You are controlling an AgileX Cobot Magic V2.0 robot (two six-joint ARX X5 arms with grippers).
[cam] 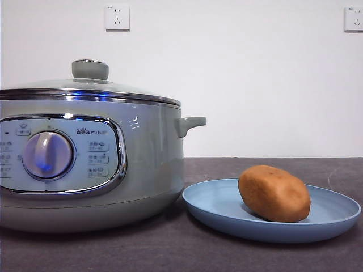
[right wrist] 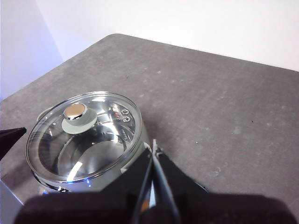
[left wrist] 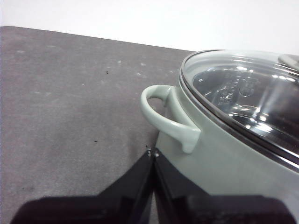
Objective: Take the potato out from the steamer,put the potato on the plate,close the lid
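Note:
The orange-brown potato lies on the light-blue plate at the right in the front view. The grey-green steamer stands to its left with the glass lid sitting on it, knob on top. My left gripper is shut and empty, beside the steamer's side handle and just apart from it. My right gripper is shut and empty, above and beside the steamer; the lid and its knob show below it. Neither gripper shows in the front view.
The dark grey table stretches beyond the steamer. A white wall stands behind with two sockets. A black tip of the other arm shows at the edge of the right wrist view.

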